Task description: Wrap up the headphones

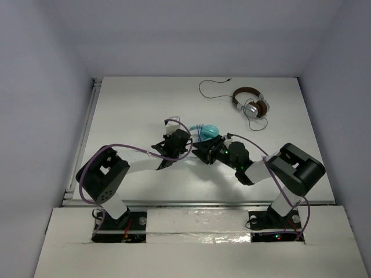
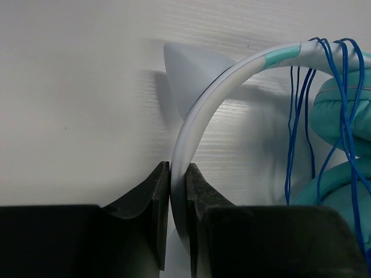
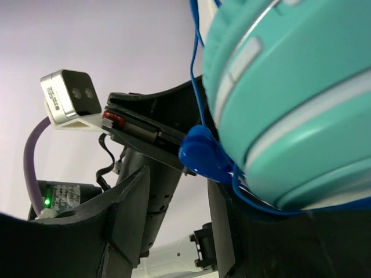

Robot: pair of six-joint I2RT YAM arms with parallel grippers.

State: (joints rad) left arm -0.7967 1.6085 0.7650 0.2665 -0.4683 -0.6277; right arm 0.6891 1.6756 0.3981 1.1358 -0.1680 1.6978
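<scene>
Left wrist alone shows left tool (image 2: 178, 175) pinching the headband (image 2: 232, 75) of the headphones (image 2: 342, 110); right tool (image 3: 178, 184) stands parted

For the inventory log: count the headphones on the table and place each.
2. The teal headphones are mid-table, headband clamped in the left gripper. The brown-and-silver headphones lie far right, toward the back. No others show.

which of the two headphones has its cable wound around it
The teal over-ear headphones at centre: their thin blue cable loops over the pale headband. The brown-and-silver headphones trail a loose black cable.
</scene>
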